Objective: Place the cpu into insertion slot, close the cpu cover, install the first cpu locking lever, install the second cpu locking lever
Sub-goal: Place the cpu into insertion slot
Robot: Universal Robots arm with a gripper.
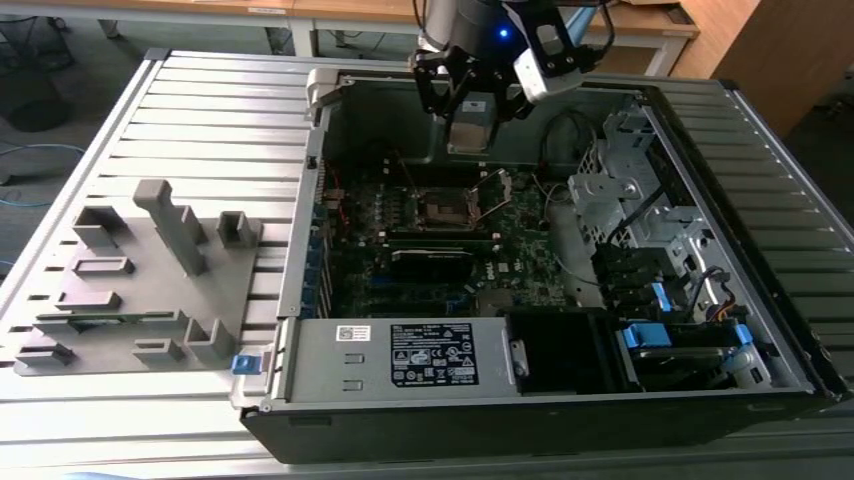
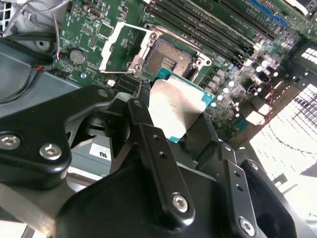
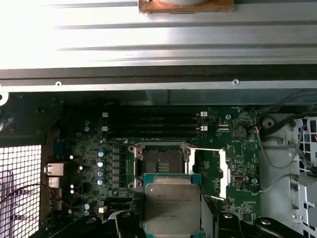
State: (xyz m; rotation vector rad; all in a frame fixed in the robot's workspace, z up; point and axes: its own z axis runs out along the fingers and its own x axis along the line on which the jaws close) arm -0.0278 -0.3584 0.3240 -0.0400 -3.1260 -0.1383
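First wrist view: the cpu (image 3: 172,207) is clamped in the hand (image 3: 172,214), held clear of the empty slot (image 3: 162,164); the cover (image 3: 222,173) is left open beside it, and no step is finished.

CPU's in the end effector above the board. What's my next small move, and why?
Probably shift the cpu squarely over the insertion slot before lowering: the end effector grips it offset from the empty slot in the first wrist view, and the cpu cover stands open.
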